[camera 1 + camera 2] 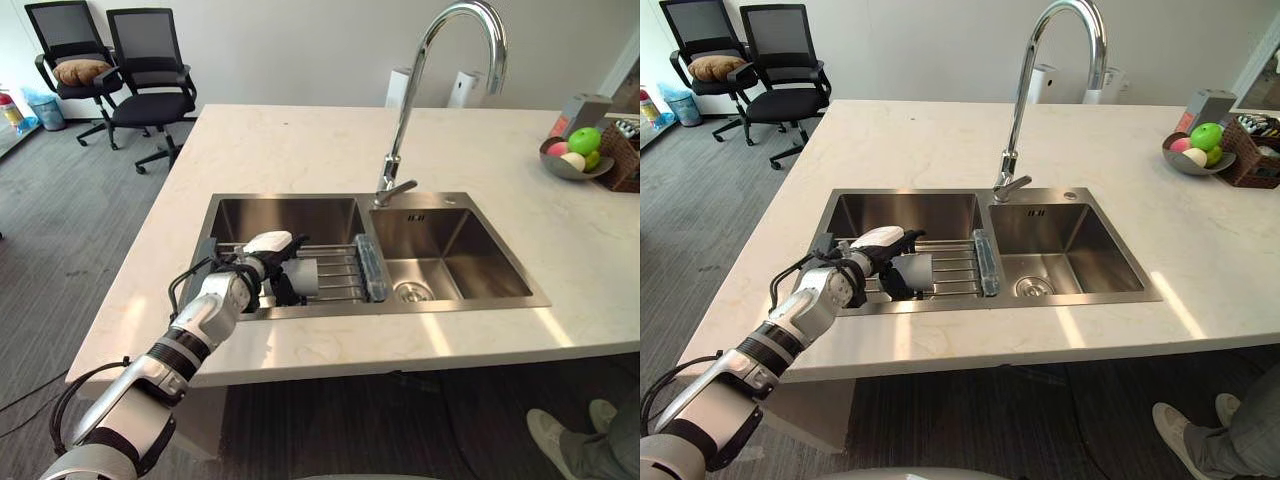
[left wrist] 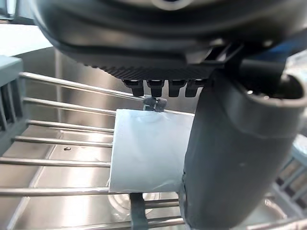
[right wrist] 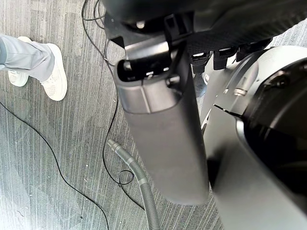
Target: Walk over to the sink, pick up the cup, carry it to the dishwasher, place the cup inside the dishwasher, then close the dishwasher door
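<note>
Left wrist view: left robot hand (image 2: 230, 143) grasps the cup (image 2: 148, 148), which lies sideways on the sink (image 1: 290, 215) rack (image 1: 335, 270). The rack's end is at 3 o'clock and open basin at 12.

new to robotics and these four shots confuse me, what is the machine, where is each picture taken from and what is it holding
This is a humanoid robot with two arms that end in dark hands. The two wide pictures come from a stereo camera on its head. They look down at a pale countertop with a double steel sink and a tall faucet. A bowl of fruit sits at the counter's far right.

The two close pictures come from cameras on the wrists. The left hand reaches into the sink's left basin, where a pale cup lies on its side on a wire rack. In the left wrist view the thumb and fingers are curled round the cup. The right hand hangs low over the grey floor, near a person's white shoe.
</note>
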`<state>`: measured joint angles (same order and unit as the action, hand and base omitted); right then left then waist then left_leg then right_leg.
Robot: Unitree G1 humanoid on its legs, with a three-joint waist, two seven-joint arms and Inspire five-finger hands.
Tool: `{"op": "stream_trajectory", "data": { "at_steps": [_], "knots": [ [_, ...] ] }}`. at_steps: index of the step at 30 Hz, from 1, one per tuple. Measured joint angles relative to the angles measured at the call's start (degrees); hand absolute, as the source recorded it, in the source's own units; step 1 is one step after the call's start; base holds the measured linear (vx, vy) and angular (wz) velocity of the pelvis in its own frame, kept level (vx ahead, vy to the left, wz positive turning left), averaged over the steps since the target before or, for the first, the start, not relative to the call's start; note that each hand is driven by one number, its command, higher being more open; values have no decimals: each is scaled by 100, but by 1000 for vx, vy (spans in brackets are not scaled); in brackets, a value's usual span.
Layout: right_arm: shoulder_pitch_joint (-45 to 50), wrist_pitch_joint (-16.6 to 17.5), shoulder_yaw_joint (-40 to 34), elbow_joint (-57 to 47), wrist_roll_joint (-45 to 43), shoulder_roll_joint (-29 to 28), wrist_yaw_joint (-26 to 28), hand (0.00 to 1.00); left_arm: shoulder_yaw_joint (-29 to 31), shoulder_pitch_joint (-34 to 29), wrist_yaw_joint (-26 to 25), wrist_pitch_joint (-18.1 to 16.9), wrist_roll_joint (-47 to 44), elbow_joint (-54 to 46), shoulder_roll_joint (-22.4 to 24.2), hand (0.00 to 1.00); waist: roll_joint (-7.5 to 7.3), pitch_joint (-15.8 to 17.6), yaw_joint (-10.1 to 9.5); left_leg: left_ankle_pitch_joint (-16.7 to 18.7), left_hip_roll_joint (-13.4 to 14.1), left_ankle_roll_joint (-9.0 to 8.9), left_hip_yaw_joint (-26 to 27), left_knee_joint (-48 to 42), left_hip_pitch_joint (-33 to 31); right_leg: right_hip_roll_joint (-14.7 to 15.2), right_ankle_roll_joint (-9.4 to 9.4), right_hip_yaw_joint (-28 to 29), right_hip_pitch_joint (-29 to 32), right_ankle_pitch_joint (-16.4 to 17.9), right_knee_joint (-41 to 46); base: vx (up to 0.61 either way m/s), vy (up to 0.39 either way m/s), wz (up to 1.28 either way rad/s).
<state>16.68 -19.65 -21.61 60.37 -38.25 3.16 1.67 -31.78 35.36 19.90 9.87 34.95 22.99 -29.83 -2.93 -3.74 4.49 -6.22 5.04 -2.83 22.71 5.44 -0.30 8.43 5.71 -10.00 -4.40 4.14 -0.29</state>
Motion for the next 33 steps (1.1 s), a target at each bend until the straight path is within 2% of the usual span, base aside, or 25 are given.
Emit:
{"op": "stream_trajectory", "data": {
  "at_steps": [4, 9, 19, 20, 23, 27, 29, 33],
  "knots": [
    [-16, -7, 113, 0, -40, 34, -5, 100, 1, 110, 462, 94, 368, 11, -4, 100, 1, 1, 68, 9, 0, -2, 8, 0, 22, 0, -8, 4, -18, 5, -5, 0, 0, 0],
    [-23, -11, 192, 0, -91, 62, -28, 100, 52, 248, 770, 172, 869, 277, 160, 100, 5, 4, 112, 44, 5, -30, 41, 0, 76, -2, -37, 30, -48, 25, -15, -3, 1, -3],
    [-23, 22, 295, 0, -97, 100, -25, 100, 537, 331, 764, 254, 1581, 859, 754, 100, 48, 20, 138, 50, 16, -36, 66, 0, 102, -12, -32, 54, -58, 29, -3, 0, 0, 0],
    [-23, 33, 313, 0, -97, 104, -25, 100, 572, 332, 704, 238, 1592, 927, 795, 0, 48, 20, 140, 50, 17, -36, 69, 0, 104, -12, -31, 56, -58, 29, -1, 0, 0, 0],
    [-26, 78, 375, 0, -96, 116, -19, 100, 660, 330, 322, 88, 1752, 1157, 889, 0, 54, 25, 155, 52, 19, -39, 72, 0, 105, -14, -27, 59, -57, 31, -1, 0, 0, 0],
    [-34, 143, 475, 0, -94, 155, 7, 100, 726, 327, -559, -226, 1802, 1360, 856, 0, 68, 33, 201, 72, 18, -49, 79, -1, 105, -16, -8, 62, -62, 48, 10, 0, 0, 0],
    [-33, 173, 512, 0, -93, 169, 33, 100, 676, 309, -675, -310, 1810, 1347, 808, 0, 89, 47, 196, 74, 12, -44, 76, -1, 120, -14, 4, 58, -79, 49, 17, 0, 0, 0],
    [-41, 229, 665, 23, -94, 327, 46, 100, 645, 8, -1266, -804, 1988, 1336, 746, 0, 183, 74, 161, 108, -4, -60, 53, -1, 197, 0, 38, 17, -172, 82, 18, 37, -2, 3]
  ]
}}
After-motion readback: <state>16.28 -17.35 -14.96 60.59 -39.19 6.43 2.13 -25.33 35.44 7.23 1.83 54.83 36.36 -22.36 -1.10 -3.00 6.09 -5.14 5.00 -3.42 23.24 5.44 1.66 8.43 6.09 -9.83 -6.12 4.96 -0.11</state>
